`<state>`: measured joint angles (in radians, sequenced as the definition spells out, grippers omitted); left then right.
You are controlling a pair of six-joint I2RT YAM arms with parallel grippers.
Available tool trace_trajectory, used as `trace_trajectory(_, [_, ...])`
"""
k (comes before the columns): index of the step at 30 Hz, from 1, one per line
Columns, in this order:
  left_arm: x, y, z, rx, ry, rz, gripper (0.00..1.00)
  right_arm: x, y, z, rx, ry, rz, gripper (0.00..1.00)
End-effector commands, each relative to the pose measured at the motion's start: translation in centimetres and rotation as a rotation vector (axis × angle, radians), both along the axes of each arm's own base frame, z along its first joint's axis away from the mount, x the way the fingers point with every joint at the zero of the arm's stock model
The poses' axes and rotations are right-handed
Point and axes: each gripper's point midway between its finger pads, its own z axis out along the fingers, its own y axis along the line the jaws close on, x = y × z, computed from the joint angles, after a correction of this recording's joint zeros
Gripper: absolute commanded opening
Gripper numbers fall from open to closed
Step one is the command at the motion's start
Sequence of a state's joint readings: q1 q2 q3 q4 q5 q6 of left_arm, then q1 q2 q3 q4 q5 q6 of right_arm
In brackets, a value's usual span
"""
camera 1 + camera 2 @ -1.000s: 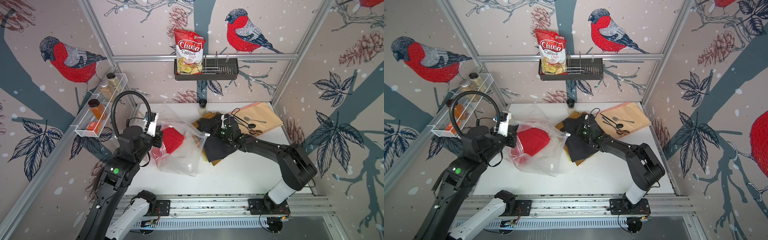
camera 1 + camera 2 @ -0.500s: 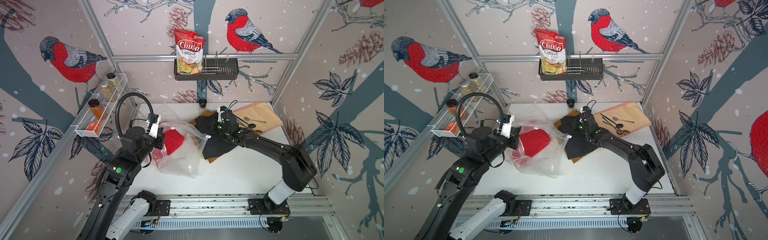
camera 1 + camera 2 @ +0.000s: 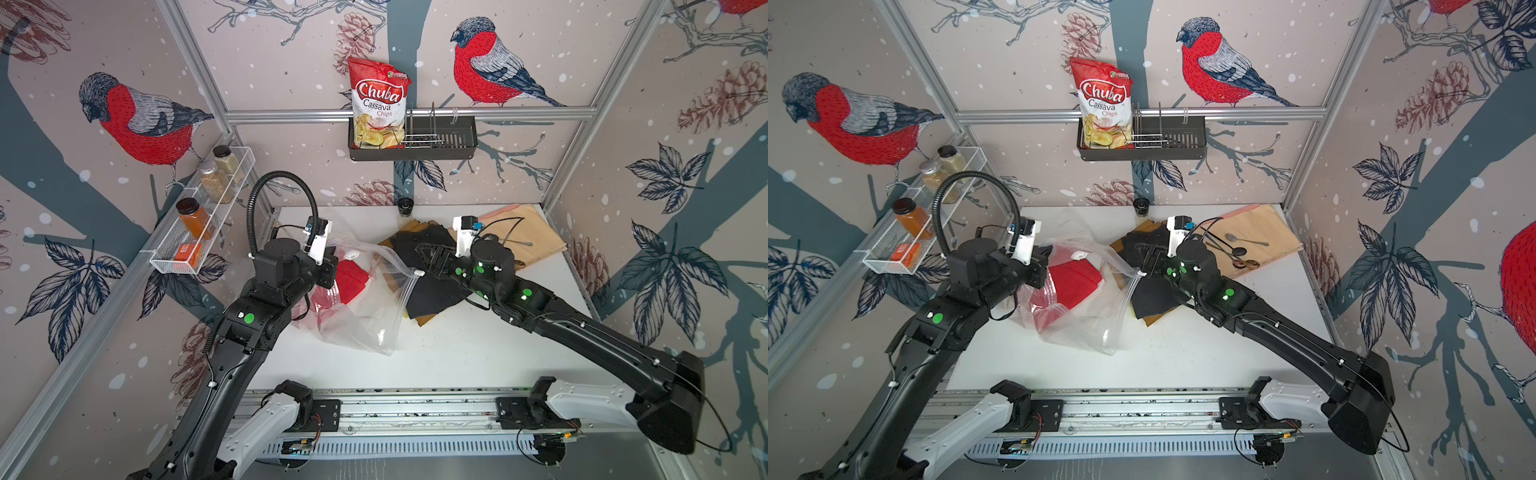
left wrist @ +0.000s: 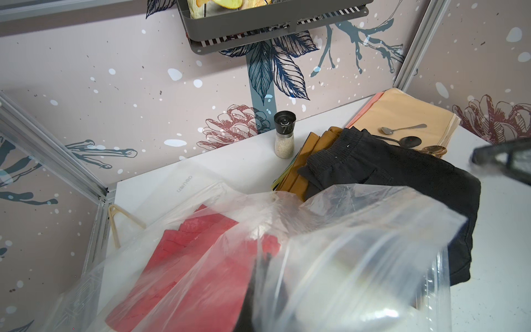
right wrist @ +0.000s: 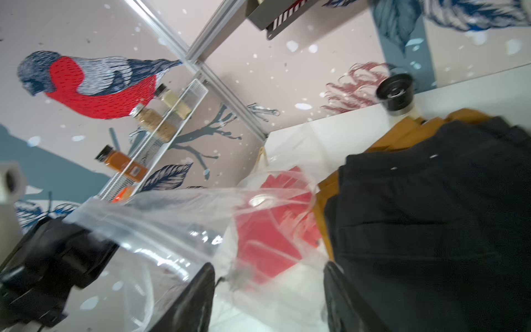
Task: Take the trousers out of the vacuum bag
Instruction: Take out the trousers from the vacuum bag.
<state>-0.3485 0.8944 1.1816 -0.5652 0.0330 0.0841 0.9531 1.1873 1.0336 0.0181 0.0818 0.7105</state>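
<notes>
The vacuum bag [image 3: 365,307] [image 3: 1088,320], clear and crinkly, lies at the table's middle left with its mouth facing right. Red trousers [image 3: 351,282] [image 4: 186,258] are still inside it. My left gripper [image 3: 330,270] [image 4: 264,293] is shut on the bag's upper wall and holds it up. Dark trousers [image 3: 432,286] [image 4: 388,178] lie outside on mustard trousers [image 4: 316,143], just right of the bag's white zip slider [image 3: 419,273]. My right gripper [image 3: 424,255] [image 5: 268,270] hovers open over that pile's left edge, facing the bag's mouth, with nothing between its fingers.
A peach cloth [image 3: 528,232] bearing spoons lies at the back right. A grinder [image 3: 406,205] stands by the back wall. A wall basket [image 3: 436,143] holds a chips bag [image 3: 378,108]. A wire spice rack [image 3: 199,224] hangs on the left wall.
My right gripper has opened, let go of the dark trousers on the pile and risen above it. My left gripper has kept its hold on the bag.
</notes>
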Motion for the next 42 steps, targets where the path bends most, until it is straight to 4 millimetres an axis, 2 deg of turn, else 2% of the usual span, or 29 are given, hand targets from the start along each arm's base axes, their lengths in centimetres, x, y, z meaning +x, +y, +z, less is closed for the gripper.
trace_trajectory(1, [0.2, -0.9, 1.7, -0.023, -0.035, -0.046, 0.0, -2.0, 2.5, 1.0, 0.069, -0.006, 0.067, 0.61])
trace_trajectory(3, [0.3, -1.1, 2.0, -0.034, -0.034, -0.053, 0.0, -3.2, 4.4, 0.9, 0.091, -0.006, 0.118, 0.61])
trace_trajectory(5, [0.5, -1.3, 2.3, -0.044, -0.039, -0.055, 0.0, -3.9, 6.6, -0.3, 0.093, 0.019, 0.166, 0.61])
trace_trajectory(11, [1.6, -0.7, 3.2, -0.059, -0.047, 0.003, 0.0, -5.5, 11.4, -2.8, 0.096, 0.057, 0.243, 0.59])
trace_trajectory(16, [1.8, -0.8, 4.9, -0.095, -0.086, 0.009, 0.0, -4.3, 14.4, -7.5, 0.084, 0.134, 0.208, 0.6])
trace_trajectory(19, [1.9, -0.7, 5.5, -0.105, -0.105, 0.02, 0.0, -3.5, 17.0, -10.6, 0.049, 0.186, 0.21, 0.59])
trace_trajectory(23, [2.0, -0.7, 5.4, -0.098, -0.097, 0.021, 0.0, -3.7, 20.3, -12.6, 0.044, 0.24, 0.252, 0.58])
trace_trajectory(28, [2.2, -0.1, 5.2, -0.074, -0.095, 0.056, 0.0, -4.6, 21.7, -13.8, -0.012, 0.229, 0.224, 0.58])
trace_trajectory(32, [2.4, -0.4, 5.2, -0.075, -0.093, 0.038, 0.0, -5.0, 22.5, -15.1, -0.023, 0.267, 0.228, 0.59])
trace_trajectory(39, [1.7, -0.7, 5.5, -0.085, -0.104, 0.007, 0.0, -2.1, 21.5, -18.0, 0.015, 0.361, 0.157, 0.61])
trace_trajectory(42, [1.2, -0.9, 5.2, -0.08, -0.087, -0.008, 0.0, -0.6, 20.7, -18.2, 0.062, 0.401, 0.138, 0.61])
